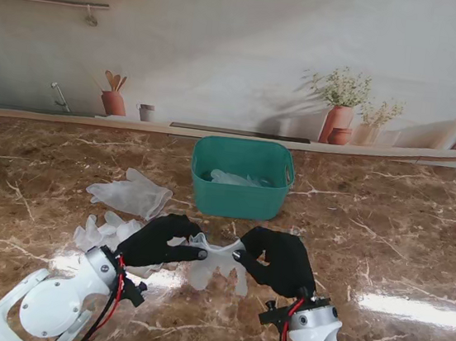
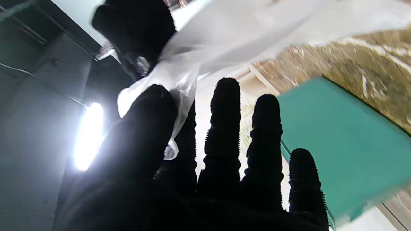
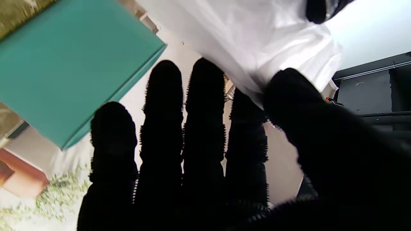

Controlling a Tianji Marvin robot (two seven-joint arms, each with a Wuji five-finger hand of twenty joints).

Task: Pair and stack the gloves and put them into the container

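A translucent glove (image 1: 218, 261) is held stretched between the left hand (image 1: 159, 240) and the right hand (image 1: 280, 259), each pinching one edge, just nearer than the teal container (image 1: 241, 177) on the marble counter (image 1: 402, 242). More gloves (image 1: 129, 196) lie to the left; others are seen inside the container.

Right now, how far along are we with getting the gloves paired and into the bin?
Some clear gloves already lie in the green bin. In hand: the left hand and right hand each pinch an end of one glove, held in front of the bin. Left: a glove and a crumpled bunch on the table to my left.
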